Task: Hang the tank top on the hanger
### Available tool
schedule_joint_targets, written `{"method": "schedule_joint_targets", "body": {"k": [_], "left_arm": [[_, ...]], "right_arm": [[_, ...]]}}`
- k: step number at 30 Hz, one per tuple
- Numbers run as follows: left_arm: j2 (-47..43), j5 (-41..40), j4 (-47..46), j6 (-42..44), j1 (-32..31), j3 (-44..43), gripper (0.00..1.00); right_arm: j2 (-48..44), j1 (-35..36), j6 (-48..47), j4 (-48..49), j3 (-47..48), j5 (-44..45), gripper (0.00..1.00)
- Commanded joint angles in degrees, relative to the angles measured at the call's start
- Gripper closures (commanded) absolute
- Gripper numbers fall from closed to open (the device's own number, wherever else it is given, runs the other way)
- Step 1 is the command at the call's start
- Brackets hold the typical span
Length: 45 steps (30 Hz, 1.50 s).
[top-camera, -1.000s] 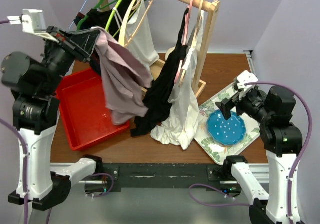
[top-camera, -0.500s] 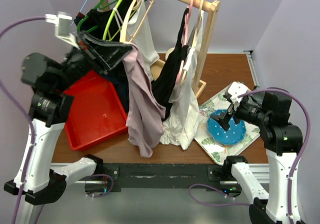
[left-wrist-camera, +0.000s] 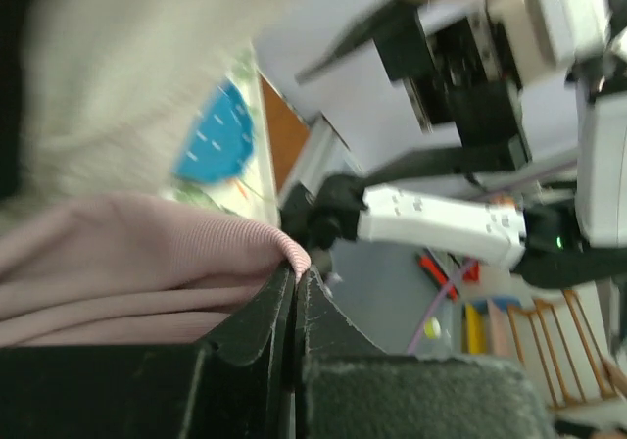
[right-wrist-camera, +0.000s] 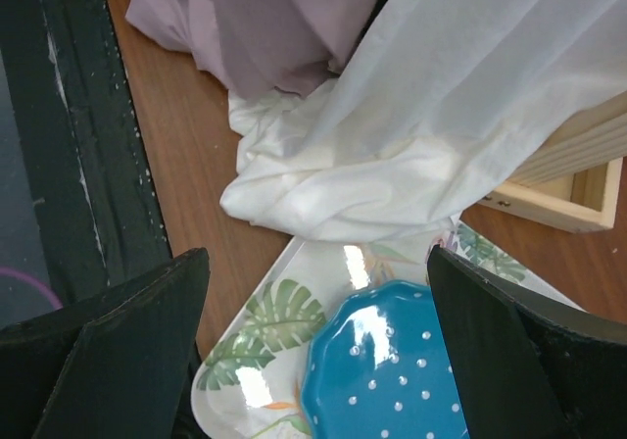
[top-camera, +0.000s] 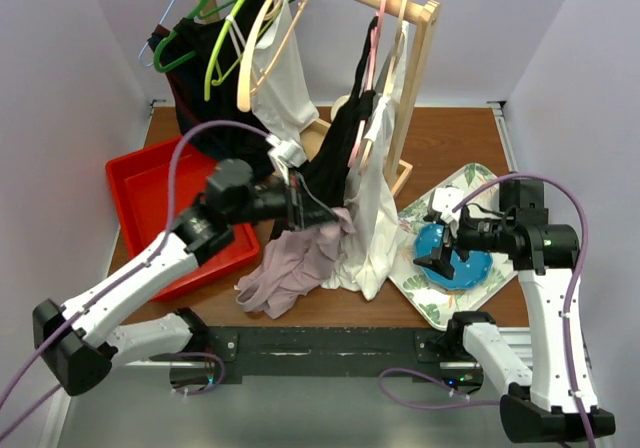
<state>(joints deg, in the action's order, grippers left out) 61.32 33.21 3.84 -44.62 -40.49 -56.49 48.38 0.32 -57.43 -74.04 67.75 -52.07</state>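
Note:
The dusty-mauve tank top (top-camera: 292,263) lies bunched on the table at the front middle, one edge lifted. My left gripper (top-camera: 303,214) is shut on that edge; in the left wrist view the fingertips (left-wrist-camera: 296,274) pinch a fold of the mauve fabric (left-wrist-camera: 127,253). The pale wooden hanger (top-camera: 247,68) hangs on the rack at the back left, beside lime and green hangers. My right gripper (top-camera: 438,253) is open and empty above the blue plate (top-camera: 455,258). In the right wrist view the tank top (right-wrist-camera: 284,27) lies at the top, clear of my open right gripper (right-wrist-camera: 318,302).
A wooden rack (top-camera: 420,58) holds black garments (top-camera: 335,163) and a white tank top (top-camera: 370,218) that drapes to the table. A red bin (top-camera: 150,183) stands at the left. A leaf-print tray (top-camera: 425,293) holds the blue plate (right-wrist-camera: 392,380) at the right.
My left arm has swung down from high at the left to well above the table's middle, bringing the tank top from hanging to bunched on the table. My right gripper moved left over the plate.

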Motion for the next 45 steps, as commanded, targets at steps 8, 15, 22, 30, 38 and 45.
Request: {"method": "schedule_joint_targets", "body": {"k": [8,15,22,30,38,45], "left_arm": [[0.0,-8.7,5.3,5.8,-15.3,3.8,0.39],[-10.4,-34.6,28.8,14.9,-15.1,-3.9,0.21],[-17.0,-52.1,35.0,3.3,-14.9,5.9,0.19],[-25.0,-52.6,36.8,-17.3,-14.9,19.4,0.28],[-21.9,-61.6,45.5,-17.9,-14.9,14.0,0.29],[-24.6,-71.9,55.5,-15.2,-14.9,-1.1,0.28]], "right_arm": [[-0.1,-0.2,-12.6,-6.6,-1.9,-3.2,0.03],[-0.6,2.9,-22.3,-11.6,-4.9,-7.2,0.02],[2.2,18.9,-12.3,-0.2,-9.5,-0.3,0.08],[6.8,34.3,-10.7,10.0,-19.2,11.8,0.10],[14.4,48.5,-9.2,17.6,-16.3,18.9,0.11],[28.9,70.2,11.1,42.6,-9.7,35.2,0.21]]}}
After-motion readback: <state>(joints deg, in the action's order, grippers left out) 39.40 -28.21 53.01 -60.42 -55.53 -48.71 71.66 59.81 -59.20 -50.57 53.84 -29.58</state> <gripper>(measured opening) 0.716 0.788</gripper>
